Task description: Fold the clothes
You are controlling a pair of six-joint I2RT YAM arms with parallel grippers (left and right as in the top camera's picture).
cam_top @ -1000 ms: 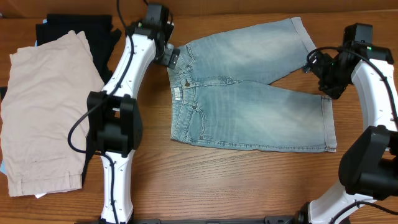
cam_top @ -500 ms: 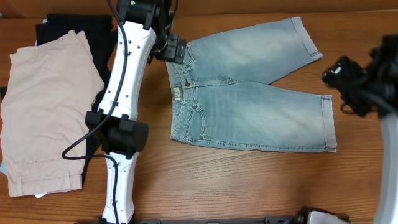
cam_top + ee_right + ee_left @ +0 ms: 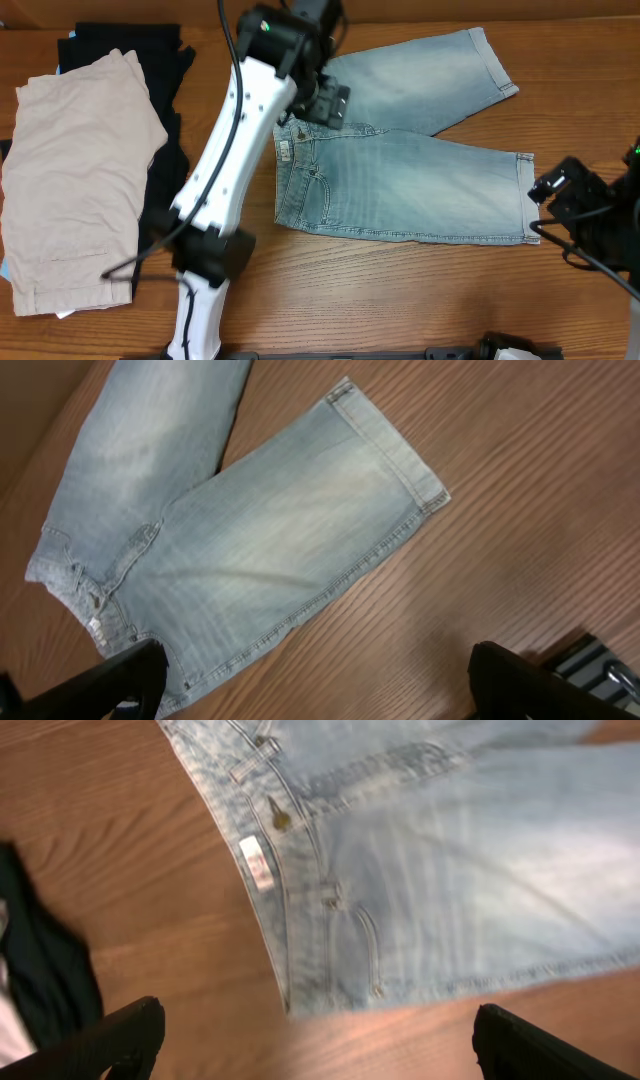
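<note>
The light-blue denim shorts lie spread flat on the wooden table, waistband to the left, legs to the right. My left gripper hovers above the waistband area, open and empty; its wrist view shows the waistband with the pale label and the shorts below, fingertips wide apart. My right gripper is open and empty, raised beside the lower leg hem at the right; its wrist view shows the shorts and bare wood between its fingers.
Beige shorts lie on a black garment at the table's left. The black garment also shows at the left edge of the left wrist view. Bare wood runs along the front.
My left arm has swung right, from the waistband's top corner to above the fly. My right arm has moved up and to the front from the upper leg to beside the lower hem.
</note>
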